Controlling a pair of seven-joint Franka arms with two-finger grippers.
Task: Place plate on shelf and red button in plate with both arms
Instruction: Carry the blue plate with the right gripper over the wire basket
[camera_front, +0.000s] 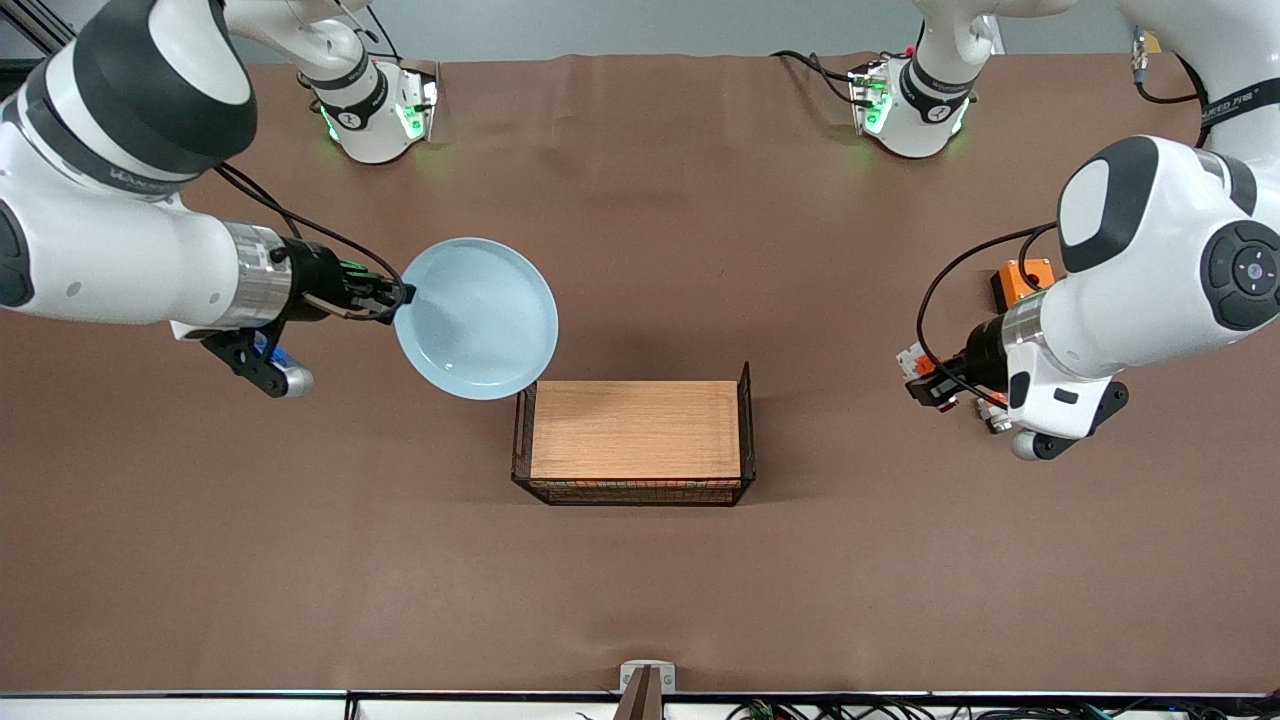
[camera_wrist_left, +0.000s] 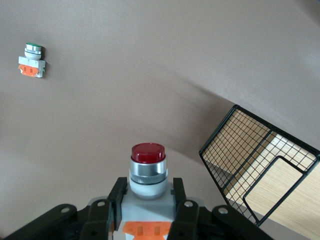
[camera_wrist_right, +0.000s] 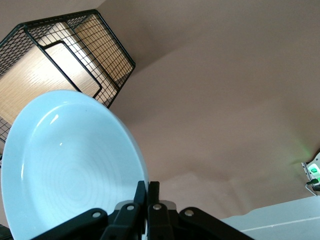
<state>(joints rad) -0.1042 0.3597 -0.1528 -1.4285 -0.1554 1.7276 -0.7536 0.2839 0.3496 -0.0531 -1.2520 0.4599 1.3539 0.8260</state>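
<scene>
Front view: right pincer grips plate rim; left pincer clamps red button.

The plate is showing pale blue, the red button a glossy red cap, and the black wire basket a light wood-grain floor.

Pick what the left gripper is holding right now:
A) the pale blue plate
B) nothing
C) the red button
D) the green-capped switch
C. In the left wrist view the left gripper is shut on the red button, cap pointing up in the picture; the plate is pinched at its rim by the right gripper.
</scene>
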